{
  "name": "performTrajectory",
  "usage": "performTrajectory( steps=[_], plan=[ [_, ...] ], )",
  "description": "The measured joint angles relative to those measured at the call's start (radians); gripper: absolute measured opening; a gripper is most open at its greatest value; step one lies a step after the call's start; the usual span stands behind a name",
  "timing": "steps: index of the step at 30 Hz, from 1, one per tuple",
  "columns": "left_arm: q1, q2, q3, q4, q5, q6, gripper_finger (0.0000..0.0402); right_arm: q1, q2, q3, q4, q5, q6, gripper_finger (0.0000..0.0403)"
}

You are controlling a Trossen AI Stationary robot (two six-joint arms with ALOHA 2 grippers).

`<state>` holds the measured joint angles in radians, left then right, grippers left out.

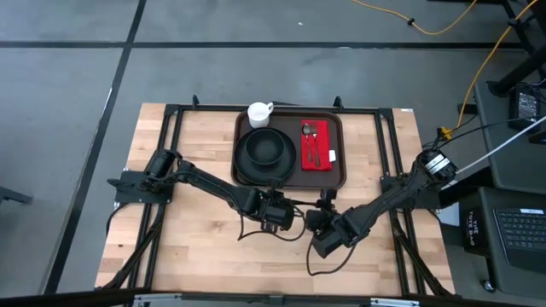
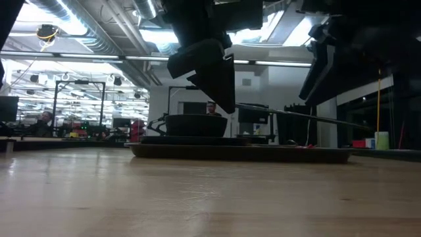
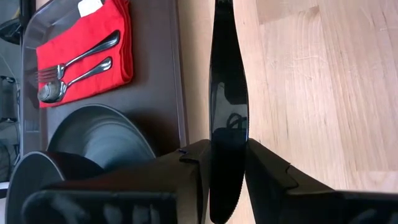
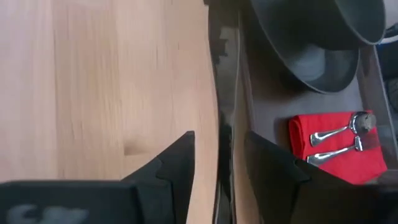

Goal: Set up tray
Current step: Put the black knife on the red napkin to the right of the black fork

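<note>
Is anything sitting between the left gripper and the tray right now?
Nothing visible does. The left gripper, shut on a knife, hovers just off the tray, only bare table between; the right gripper is beside it.

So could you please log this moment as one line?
left gripper: shut on knife | right gripper: open, beside tray | tray: plate, bowl, napkin, cup

A dark brown tray (image 1: 338, 167) carries a black plate (image 1: 247, 170), a red napkin (image 1: 322, 159) with silver cutlery (image 1: 310, 147), and a white mug (image 1: 258, 113) on pale wood.
</note>
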<state>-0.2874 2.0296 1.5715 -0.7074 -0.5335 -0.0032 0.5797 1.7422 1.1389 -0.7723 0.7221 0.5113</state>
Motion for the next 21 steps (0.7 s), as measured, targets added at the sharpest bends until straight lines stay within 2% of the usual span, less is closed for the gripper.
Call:
performTrajectory(
  steps=[11, 17, 21],
  plan=[
    [-0.001, 0.000, 0.000, 0.000, 0.002, -0.002, 0.0069, 0.000, 0.000, -0.002, -0.018, 0.025, -0.019, 0.0143],
    [-0.001, 0.000, 0.000, 0.000, 0.002, -0.002, 0.0069, 0.000, -0.001, -0.095, 0.087, 0.044, -0.023, 0.0143],
    [-0.001, 0.000, 0.000, 0.000, 0.003, -0.002, 0.0069, 0.000, -0.002, -0.111, 0.126, 0.046, -0.049, 0.0143]
  ],
)
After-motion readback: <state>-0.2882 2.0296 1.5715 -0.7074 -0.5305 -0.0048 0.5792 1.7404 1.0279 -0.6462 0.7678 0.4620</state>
